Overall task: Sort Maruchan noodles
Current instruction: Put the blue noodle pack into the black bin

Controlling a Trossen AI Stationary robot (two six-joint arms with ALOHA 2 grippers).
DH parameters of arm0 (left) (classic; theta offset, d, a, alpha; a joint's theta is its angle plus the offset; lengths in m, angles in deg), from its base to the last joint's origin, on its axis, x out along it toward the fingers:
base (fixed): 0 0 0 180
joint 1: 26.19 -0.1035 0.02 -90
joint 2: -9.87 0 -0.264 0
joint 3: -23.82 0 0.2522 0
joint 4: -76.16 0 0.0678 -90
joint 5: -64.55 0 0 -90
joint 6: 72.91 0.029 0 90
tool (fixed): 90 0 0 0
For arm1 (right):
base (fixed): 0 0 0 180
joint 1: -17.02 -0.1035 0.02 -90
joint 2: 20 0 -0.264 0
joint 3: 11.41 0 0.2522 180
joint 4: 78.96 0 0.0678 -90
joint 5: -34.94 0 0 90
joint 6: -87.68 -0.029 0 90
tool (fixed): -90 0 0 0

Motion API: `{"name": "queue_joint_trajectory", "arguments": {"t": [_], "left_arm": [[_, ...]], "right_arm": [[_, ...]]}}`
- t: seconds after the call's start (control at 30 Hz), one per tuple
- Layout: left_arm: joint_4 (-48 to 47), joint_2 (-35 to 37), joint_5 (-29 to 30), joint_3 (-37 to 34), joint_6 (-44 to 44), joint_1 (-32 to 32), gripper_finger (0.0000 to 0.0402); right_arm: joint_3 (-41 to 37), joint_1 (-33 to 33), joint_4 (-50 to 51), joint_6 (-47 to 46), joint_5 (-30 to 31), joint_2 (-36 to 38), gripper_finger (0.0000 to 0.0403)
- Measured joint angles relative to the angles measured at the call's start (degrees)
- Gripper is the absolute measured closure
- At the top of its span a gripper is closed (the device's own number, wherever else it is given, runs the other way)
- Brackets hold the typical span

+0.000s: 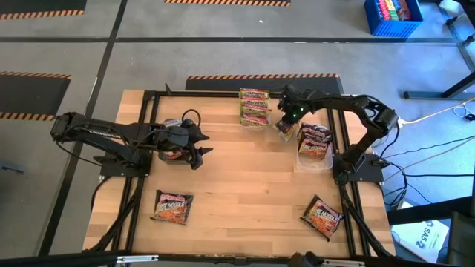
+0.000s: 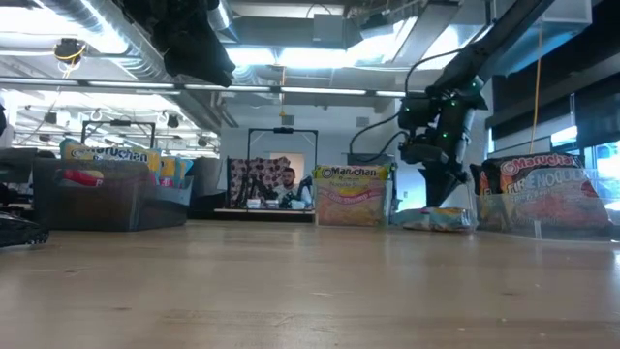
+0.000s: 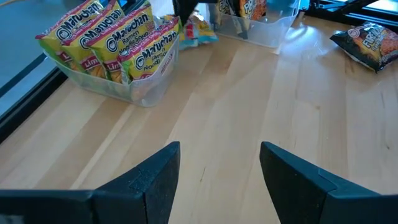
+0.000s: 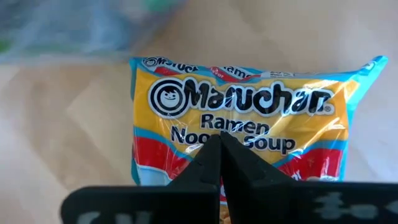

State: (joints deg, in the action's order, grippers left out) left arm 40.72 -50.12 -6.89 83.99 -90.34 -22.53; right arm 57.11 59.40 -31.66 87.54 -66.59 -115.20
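High view: the right claw [image 1: 286, 124] is seen above a packet [image 1: 285, 132] lying on the surface [image 1: 245, 185] between two tubs. Low view: that packet [image 2: 436, 219] lies flat. Left wrist view: the left claw [image 3: 219, 171] is held wide, empty. Right wrist view: the right claw's fingers [image 4: 211, 165] are pressed together over the yellow Maruchan packet [image 4: 249, 118].

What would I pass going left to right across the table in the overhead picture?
Dark packet lying flat → left gripper → clear tub of yellow-green packets → right gripper → clear tub of dark packets.
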Motion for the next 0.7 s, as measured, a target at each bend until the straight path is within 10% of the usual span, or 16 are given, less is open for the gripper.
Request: {"name": "queue_joint_trajectory", "arguments": {"t": [0.7], "left_arm": [[0.79,0.0,0.03,0.0,-0.88,0.58,0.0185]], "right_arm": [[-0.07,-29.67,-4.33,-7.47,1.44,-0.02,0.0402]]}}
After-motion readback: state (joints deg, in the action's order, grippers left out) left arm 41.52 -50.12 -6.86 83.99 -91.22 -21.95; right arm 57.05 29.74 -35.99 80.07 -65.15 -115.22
